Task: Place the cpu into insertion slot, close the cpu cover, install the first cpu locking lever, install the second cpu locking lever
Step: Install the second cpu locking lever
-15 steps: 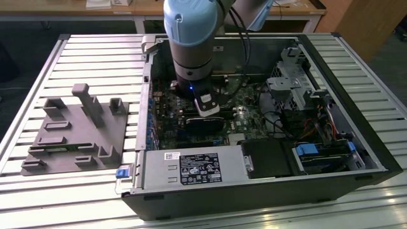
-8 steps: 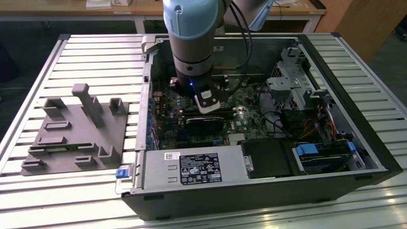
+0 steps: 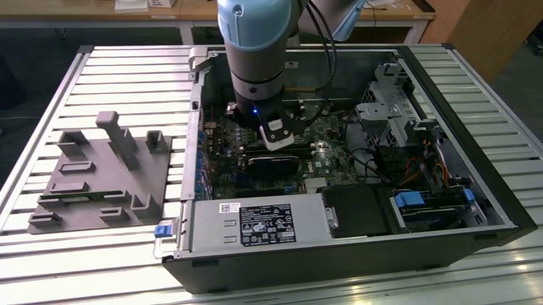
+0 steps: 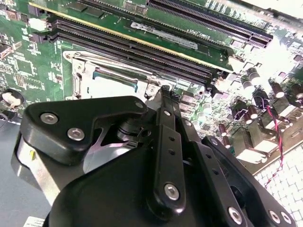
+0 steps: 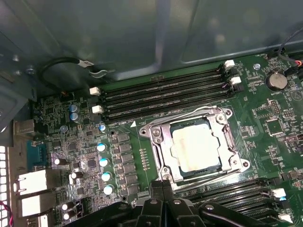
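The arm point(image 3: 254, 57) is reaching down from the upper middle of the exterior view into the open computer case point(image 3: 488, 219), which is lying on the slatted metal desk point(image 3: 127, 82). Its own bulk is covering the spot where it is working, so nothing of the socket can be made out from there. In the first wrist view the hand point(image 5: 162, 183) is showing only as two dark fingertips pressing together with no gap between them and nothing visible between the pads. The rest of it is being cut off by the frame edge. The tips are sitting right at the rim of the insertion slot point(image 5: 191, 124); whether they are touching metal there cannot be told. The cpu point(image 5: 196, 146) is lying flat inside the slot, its pale grey face glaring under the light (any marking on it is washed out). The cpu cover point(image 5: 158, 142) is lying down around it as a silver frame, with the chip showing through its window. Whether the thin wire levers along the frame's edges are latched is hard to judge. In the second wrist view the hand's black linkage is blocking most of the socket, leaving just a strip of the chip and frame. Long black memory slots point(image 5: 165, 97) are running beside the socket. Toward the exterior view's left, a grey fixture point(image 3: 102, 184) is resting on the desk, close beside the case.
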